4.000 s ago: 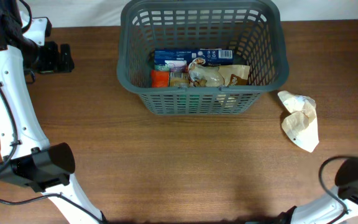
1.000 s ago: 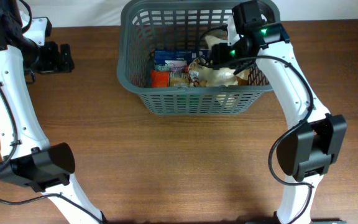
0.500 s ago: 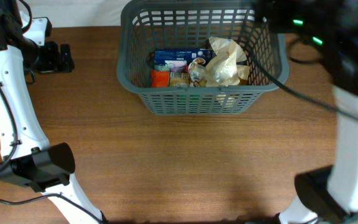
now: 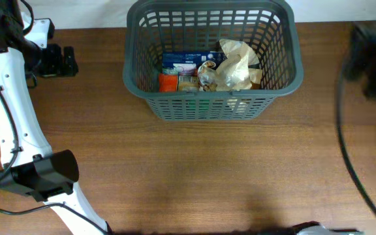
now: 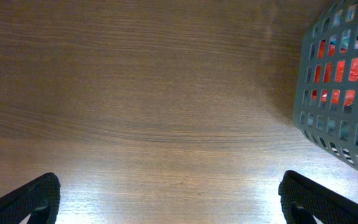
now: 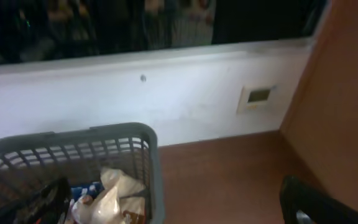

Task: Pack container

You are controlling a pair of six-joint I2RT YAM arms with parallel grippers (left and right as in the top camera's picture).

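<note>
The dark grey slotted basket (image 4: 211,104) stands at the back middle of the table. It holds a blue box (image 4: 194,60), a red packet (image 4: 168,81) and a crumpled beige paper bag (image 4: 235,65) lying on top at the right. My left gripper (image 5: 169,205) is open and empty above bare table, left of the basket (image 5: 337,93). My right gripper (image 6: 173,208) is open and empty, raised beside the basket's right rim (image 6: 73,138); the beige bag (image 6: 114,196) shows inside. In the overhead view my right arm (image 4: 374,62) is a dark blur at the right edge.
The wooden table (image 4: 194,176) spreads in front of the basket. My left arm's white links (image 4: 8,117) run along the left side. A white wall (image 6: 166,93) rises behind the table's far edge.
The beige bag went from the table at the right into the basket in my right gripper. The gripper let it go, then pulled away up and to the right. The left arm stayed still.
</note>
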